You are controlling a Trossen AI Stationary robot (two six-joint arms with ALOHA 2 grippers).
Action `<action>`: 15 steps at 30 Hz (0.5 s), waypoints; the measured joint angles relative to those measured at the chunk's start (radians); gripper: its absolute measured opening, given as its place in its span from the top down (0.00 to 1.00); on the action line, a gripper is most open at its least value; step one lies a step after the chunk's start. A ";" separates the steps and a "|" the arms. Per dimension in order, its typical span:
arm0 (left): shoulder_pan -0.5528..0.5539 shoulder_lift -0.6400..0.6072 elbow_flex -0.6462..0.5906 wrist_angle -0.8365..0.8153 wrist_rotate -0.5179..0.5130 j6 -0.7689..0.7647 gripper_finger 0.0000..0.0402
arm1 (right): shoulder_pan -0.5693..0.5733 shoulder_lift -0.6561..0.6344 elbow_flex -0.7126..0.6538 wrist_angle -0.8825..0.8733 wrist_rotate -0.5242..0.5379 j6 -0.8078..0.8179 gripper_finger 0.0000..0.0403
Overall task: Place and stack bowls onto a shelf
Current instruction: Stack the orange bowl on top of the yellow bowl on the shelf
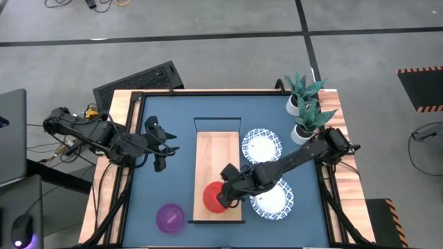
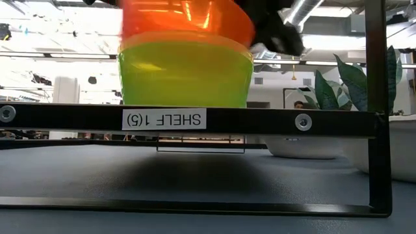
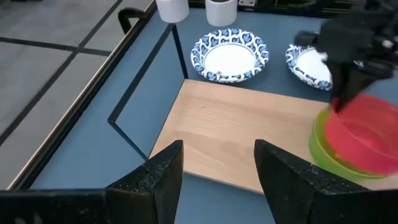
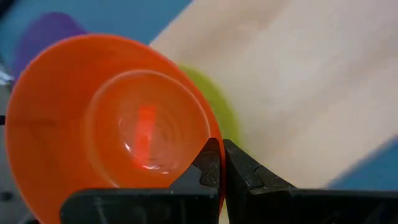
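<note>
The light-wood shelf (image 1: 218, 155) lies in the middle of the table. At its near end a red bowl (image 1: 213, 197) sits nested in a green bowl (image 2: 185, 75), slightly tilted. My right gripper (image 1: 228, 194) is shut on the red bowl's rim (image 4: 214, 165); the red bowl (image 4: 112, 124) fills the right wrist view. The yellow bowl is hidden. A purple bowl (image 1: 170, 217) stands on the table left of the shelf. Two white dishes (image 1: 261, 145) (image 1: 271, 198) lie right of the shelf. My left gripper (image 1: 160, 142) is open and empty, left of the shelf (image 3: 242, 130).
Two potted plants (image 1: 304, 104) stand at the table's back right corner. The right arm lies across the nearer white dish. The shelf's black frame (image 2: 377, 117) carries a label "SHELF 1(5)". A laptop (image 1: 12, 135) sits off the table at left.
</note>
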 joint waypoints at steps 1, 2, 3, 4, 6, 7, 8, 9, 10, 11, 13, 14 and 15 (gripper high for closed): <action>0.000 0.001 0.000 0.000 0.000 0.000 0.54 | -0.003 0.005 0.002 0.010 -0.007 0.001 0.94; 0.000 0.001 0.000 -0.001 0.000 0.000 0.54 | -0.005 0.007 0.002 0.006 -0.012 0.004 0.94; 0.000 0.000 0.000 -0.001 0.000 0.000 0.54 | -0.005 0.007 0.002 -0.002 -0.020 0.003 0.94; 0.000 0.000 0.000 -0.003 -0.001 0.000 0.54 | -0.005 0.005 0.001 -0.019 -0.019 0.005 0.94; 0.000 0.001 0.000 -0.008 -0.001 0.000 0.54 | -0.005 0.005 0.002 -0.011 -0.018 0.004 0.94; 0.000 0.001 0.000 -0.008 -0.001 0.000 0.54 | -0.005 0.005 0.002 -0.018 -0.018 0.004 0.94; 0.000 0.000 0.000 -0.009 -0.001 0.000 0.54 | -0.005 0.005 0.002 -0.028 -0.019 0.004 0.94; 0.000 0.000 0.000 -0.009 -0.001 0.000 0.54 | -0.005 0.005 0.002 -0.030 -0.021 0.004 0.94; 0.000 0.000 0.000 -0.009 -0.001 0.000 0.54 | -0.005 0.005 0.002 -0.029 -0.028 0.004 0.94; 0.000 0.001 0.000 -0.011 -0.001 -0.002 0.54 | -0.005 0.005 0.002 -0.032 -0.043 0.004 0.94; 0.000 0.000 0.000 -0.012 -0.001 -0.008 0.54 | -0.006 0.005 0.002 -0.035 -0.065 0.005 0.93; 0.000 0.000 0.000 -0.012 0.000 -0.008 0.54 | -0.006 0.005 0.002 -0.035 -0.075 0.005 0.91; 0.000 0.000 0.000 -0.014 0.002 -0.009 0.54 | -0.006 0.005 0.002 -0.035 -0.078 0.004 0.89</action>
